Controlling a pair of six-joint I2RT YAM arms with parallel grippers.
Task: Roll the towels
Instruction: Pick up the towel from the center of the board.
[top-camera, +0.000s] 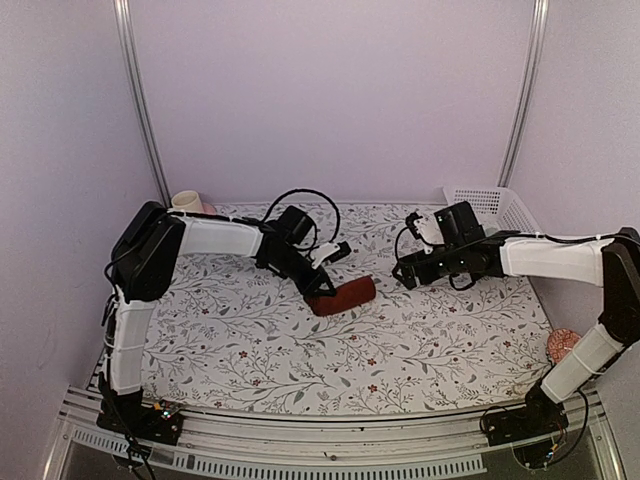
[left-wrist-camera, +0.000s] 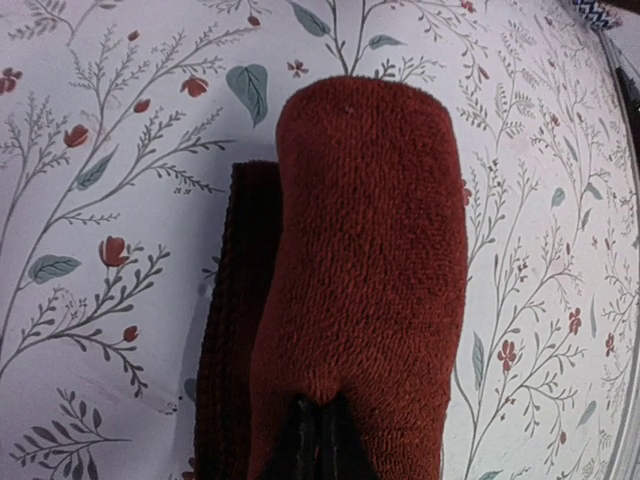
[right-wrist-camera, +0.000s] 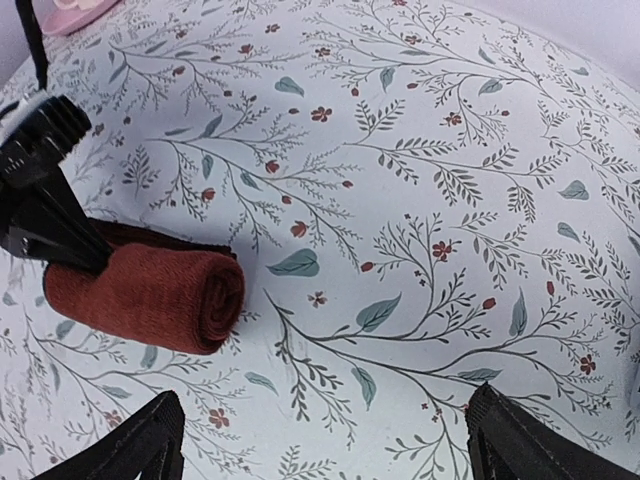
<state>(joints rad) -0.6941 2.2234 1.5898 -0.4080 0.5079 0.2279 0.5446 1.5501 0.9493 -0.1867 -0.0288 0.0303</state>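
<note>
A dark maroon towel (top-camera: 342, 295) lies rolled into a cylinder on the floral table covering, mid-table. In the left wrist view the roll (left-wrist-camera: 370, 270) runs away from the camera, with a loose flat edge along its left side. My left gripper (left-wrist-camera: 320, 405) is shut, its black tips pinched into the near end of the roll; seen from above, it (top-camera: 322, 290) sits at the roll's left end. The right wrist view shows the roll (right-wrist-camera: 150, 290) at left, long side facing me. My right gripper (right-wrist-camera: 320, 420) hangs open to the right of the towel, apart from it, holding nothing.
A white mesh basket (top-camera: 490, 205) stands at the back right. A cream cup (top-camera: 188, 202) sits at the back left behind the left arm. A pinkish round object (top-camera: 562, 345) lies by the right edge, near the right arm's base.
</note>
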